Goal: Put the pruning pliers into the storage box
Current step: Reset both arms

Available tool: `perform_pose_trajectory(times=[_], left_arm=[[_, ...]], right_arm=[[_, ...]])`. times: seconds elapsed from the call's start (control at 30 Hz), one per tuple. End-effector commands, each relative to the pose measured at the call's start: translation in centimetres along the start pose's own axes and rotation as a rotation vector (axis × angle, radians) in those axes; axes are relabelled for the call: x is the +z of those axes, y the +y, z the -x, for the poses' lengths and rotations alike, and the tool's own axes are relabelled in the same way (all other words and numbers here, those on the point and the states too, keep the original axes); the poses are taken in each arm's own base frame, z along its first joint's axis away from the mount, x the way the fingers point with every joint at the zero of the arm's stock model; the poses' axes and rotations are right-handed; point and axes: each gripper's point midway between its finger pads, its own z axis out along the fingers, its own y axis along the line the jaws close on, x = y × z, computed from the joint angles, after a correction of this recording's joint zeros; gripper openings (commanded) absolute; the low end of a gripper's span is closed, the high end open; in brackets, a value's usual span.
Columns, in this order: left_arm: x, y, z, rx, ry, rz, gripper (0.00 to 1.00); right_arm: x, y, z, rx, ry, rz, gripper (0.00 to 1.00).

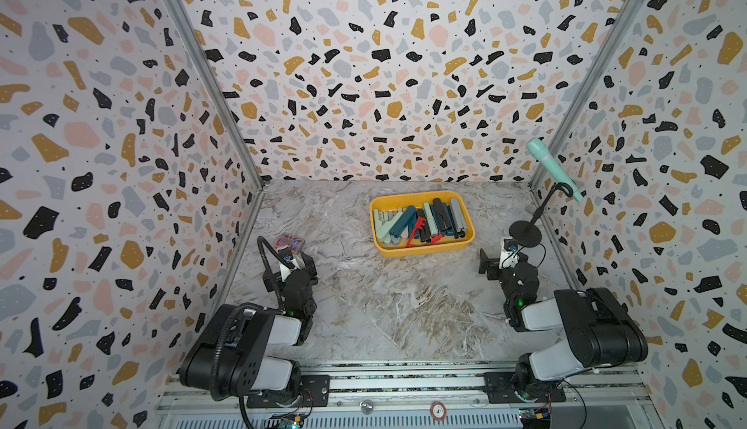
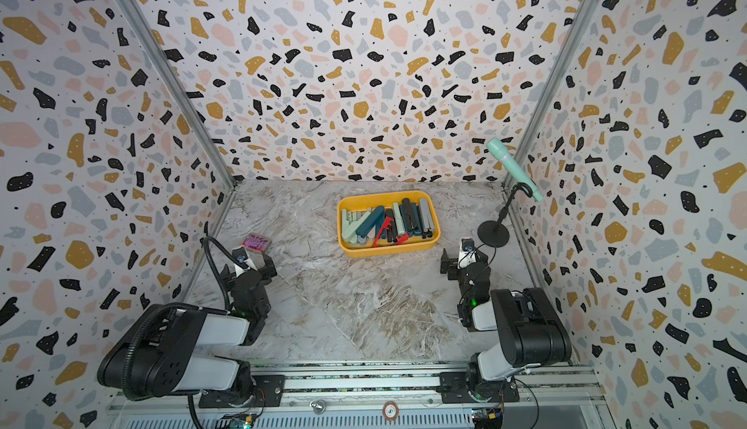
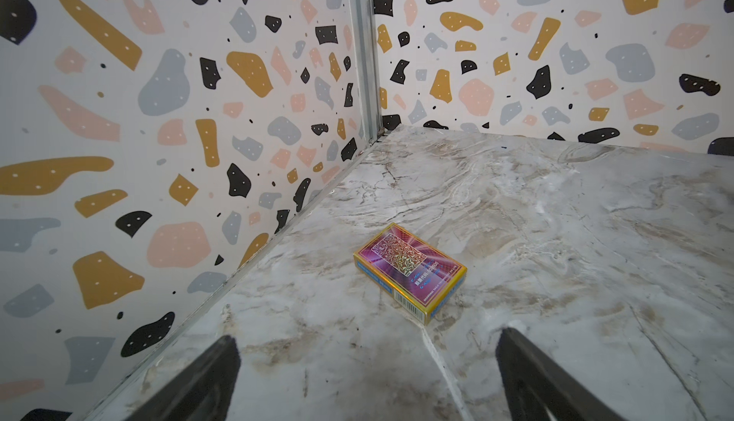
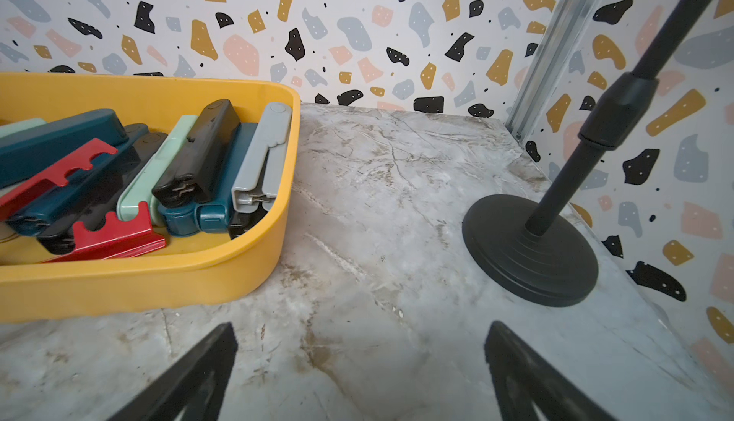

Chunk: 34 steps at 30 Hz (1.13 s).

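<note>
The yellow storage box (image 1: 424, 250) sits toward the back of the marble table, also seen in the other top view (image 2: 388, 250). Several pruning pliers (image 1: 420, 220) lie piled inside it: teal, mint, grey, black and two red. In the right wrist view the pruning pliers (image 4: 198, 153) fill the storage box (image 4: 139, 284). My right gripper (image 4: 361, 339) is open and empty, low over bare table between the box and a stand base. My left gripper (image 3: 367, 343) is open and empty, just short of a small card box.
A purple patterned card box (image 3: 409, 270) lies near the left wall, in front of the left gripper. A mint microphone (image 1: 551, 166) stands on a black stand whose round base (image 4: 530, 248) is near the right wall. Patterned walls enclose three sides.
</note>
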Motion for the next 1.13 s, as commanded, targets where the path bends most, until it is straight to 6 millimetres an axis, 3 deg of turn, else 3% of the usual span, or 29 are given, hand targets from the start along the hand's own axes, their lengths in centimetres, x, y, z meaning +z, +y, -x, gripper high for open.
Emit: perform_pose_trajectory(times=[0.0,1.1], left_arm=[[0.14,-0.26,1.9,-0.063,-0.062,-0.018,0.99],[0.07,-0.15,1.86,-0.063,-0.063,-0.014,1.0]], right_arm=[[0.14,-0.05,1.74,-0.001,-0.053,0.001,0.99],[0.27,-0.12,1.73,0.001,-0.05,0.002,0.99]])
